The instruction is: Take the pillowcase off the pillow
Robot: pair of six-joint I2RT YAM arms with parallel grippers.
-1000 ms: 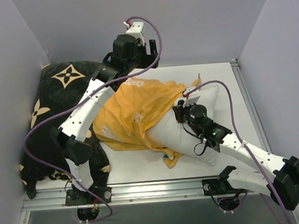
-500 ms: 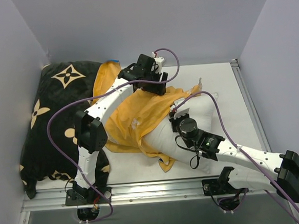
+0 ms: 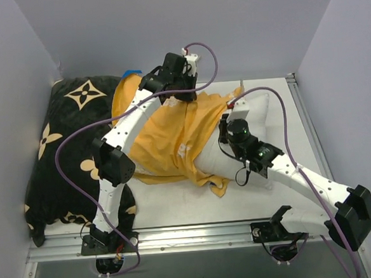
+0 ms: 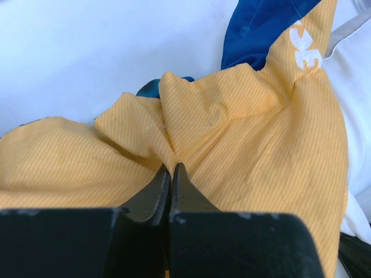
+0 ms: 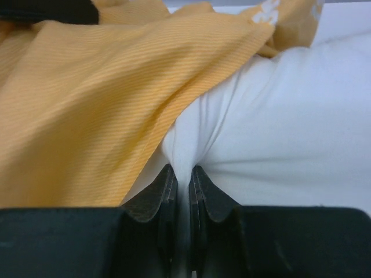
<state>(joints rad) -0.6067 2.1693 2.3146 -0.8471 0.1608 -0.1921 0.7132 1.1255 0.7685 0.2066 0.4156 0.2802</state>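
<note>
Stretching far forward, left claw (image 4: pixel 170 168) clamped on pillowcase (image 4: pixel 249 133); right claw (image 5: pixel 182 171), elbow low, clamped on pillow (image 5: pixel 290 116).

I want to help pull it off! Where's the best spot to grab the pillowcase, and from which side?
Pinch a raised wrinkle of the pillowcase near its far edge, coming from above, as the left gripper does. There the cloth bunches loosely, clear of the pillow, which the right gripper pinches.
</note>
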